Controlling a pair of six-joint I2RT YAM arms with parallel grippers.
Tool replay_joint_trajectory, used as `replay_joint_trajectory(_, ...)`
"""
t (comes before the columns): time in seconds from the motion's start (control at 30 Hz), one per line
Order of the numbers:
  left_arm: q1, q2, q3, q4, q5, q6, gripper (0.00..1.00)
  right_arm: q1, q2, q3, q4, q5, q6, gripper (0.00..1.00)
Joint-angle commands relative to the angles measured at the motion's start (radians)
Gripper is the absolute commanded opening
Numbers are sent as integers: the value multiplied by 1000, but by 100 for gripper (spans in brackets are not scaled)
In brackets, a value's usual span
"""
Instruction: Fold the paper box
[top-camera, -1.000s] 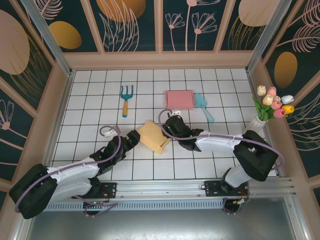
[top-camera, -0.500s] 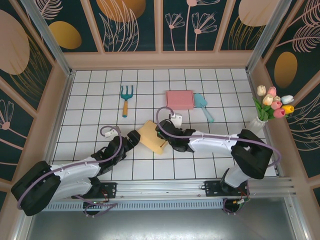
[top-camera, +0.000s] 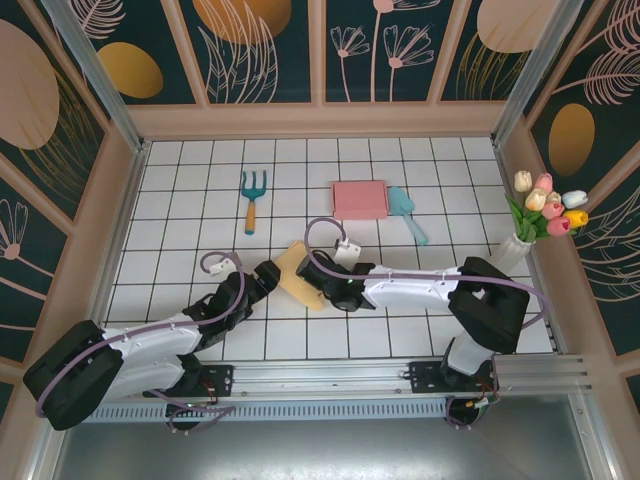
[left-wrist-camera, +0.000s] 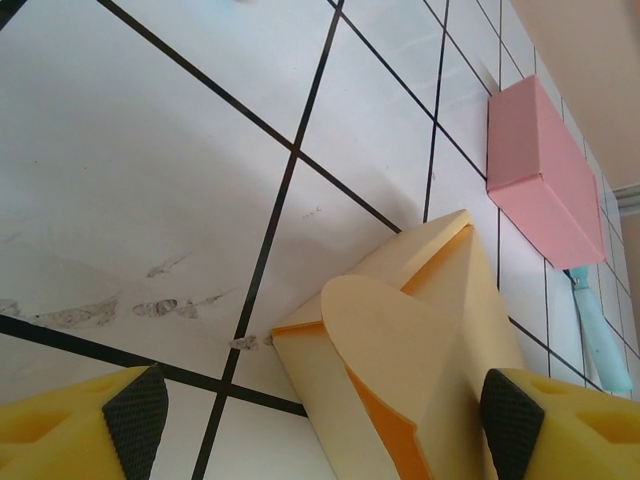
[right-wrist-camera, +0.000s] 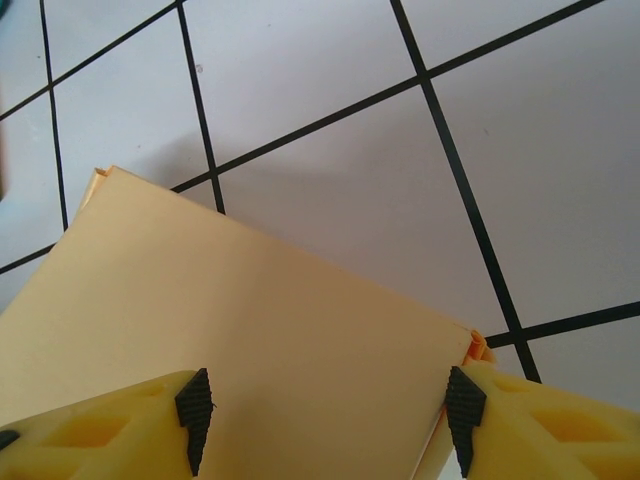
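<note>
Right gripper (right-wrist-camera: 330, 405) hovering agape over paper box (right-wrist-camera: 250, 310) | left gripper (left-wrist-camera: 325, 410) gaping toward it | box looking part-folded, rounded flap (left-wrist-camera: 385, 325) sticking out

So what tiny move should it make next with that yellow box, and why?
Probably the right jaws should press down on the yellow paper box to pin it. They stand open just over its flat panel, while its rounded flap lies loose, not tucked in, in front of the open left jaws. Steadying the box before working that flap seems sensible.
</note>
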Motion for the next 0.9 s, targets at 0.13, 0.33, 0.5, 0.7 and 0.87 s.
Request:
replay_joint_trajectory(0.13, -6, 7, -28, 14, -31, 19, 84, 11, 45, -38, 5, -17, 50, 67)
replay_joint_trajectory(0.33, -6, -60, 5, -82, -63, 77, 85, 2, 93, -33, 16, 16, -38, 66)
replay_joint_trajectory(0.5, -6, -205, 62, -283, -152, 165, 86, -4, 159, -8, 19, 48, -193, 65)
replay_joint_trajectory(0.7, -6, -355, 57, -364, -211, 211, 86, -5, 214, 23, 22, 69, -364, 64)
replay_joint_trajectory(0.87, -5, -283, 60, -307, -177, 235, 86, -5, 227, 33, 56, 87, -507, 64)
